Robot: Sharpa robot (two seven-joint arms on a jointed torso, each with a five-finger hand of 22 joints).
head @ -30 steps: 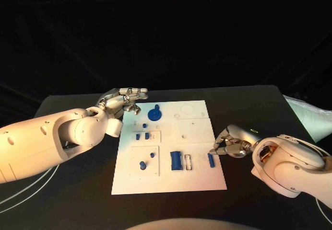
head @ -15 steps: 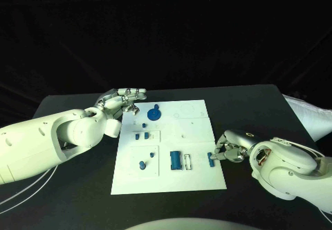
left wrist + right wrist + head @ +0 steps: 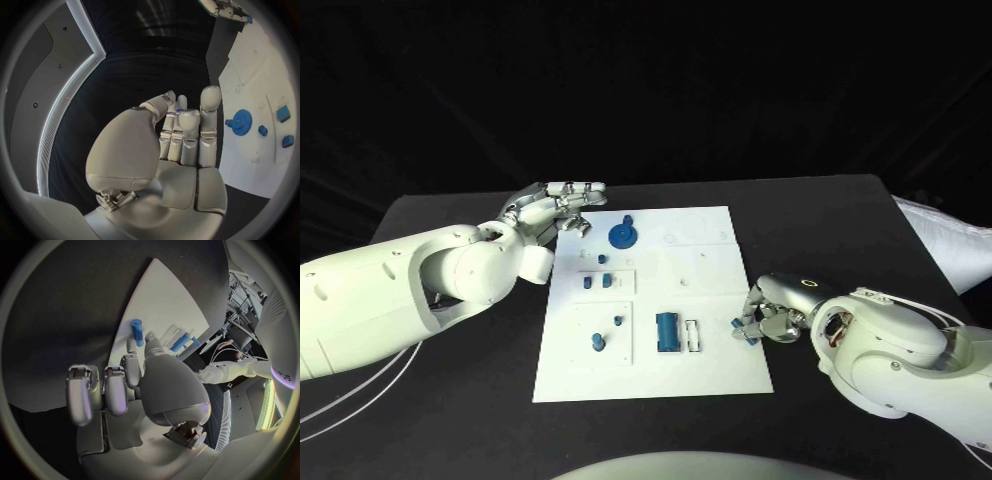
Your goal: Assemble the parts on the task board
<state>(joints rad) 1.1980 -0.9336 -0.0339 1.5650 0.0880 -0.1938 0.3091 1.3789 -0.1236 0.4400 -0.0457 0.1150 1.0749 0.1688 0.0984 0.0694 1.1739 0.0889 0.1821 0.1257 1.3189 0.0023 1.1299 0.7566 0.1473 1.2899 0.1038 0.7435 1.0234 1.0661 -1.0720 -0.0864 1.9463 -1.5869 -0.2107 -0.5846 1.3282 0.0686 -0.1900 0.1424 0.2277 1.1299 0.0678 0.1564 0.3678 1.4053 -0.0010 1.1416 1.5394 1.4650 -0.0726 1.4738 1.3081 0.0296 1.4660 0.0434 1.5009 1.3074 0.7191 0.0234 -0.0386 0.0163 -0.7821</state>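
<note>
The white task board (image 3: 711, 372) lies mid-table, also in the right wrist view (image 3: 164, 300). My right hand (image 3: 770, 320) sits at its right edge, fingers curled. Its fingertips (image 3: 132, 347) pinch a blue peg (image 3: 741, 329), whose end sticks out past them (image 3: 137, 331). My left hand (image 3: 560, 208) hovers off the board's far left corner, fingers extended side by side (image 3: 187, 135), holding nothing. A blue gear (image 3: 623, 236) (image 3: 242, 121) lies on the board near that hand. A blue block (image 3: 669, 332) stands in the board's near half, left of the peg.
Small blue pieces (image 3: 596, 282) sit mid-left on the board, two more (image 3: 599, 343) near its front left. A pale bag (image 3: 949, 245) lies at the table's right edge. White cables (image 3: 343, 400) run along the table's left front.
My right hand has moved slightly at the board's right edge, its fingers still closed. The left hand has barely moved.
</note>
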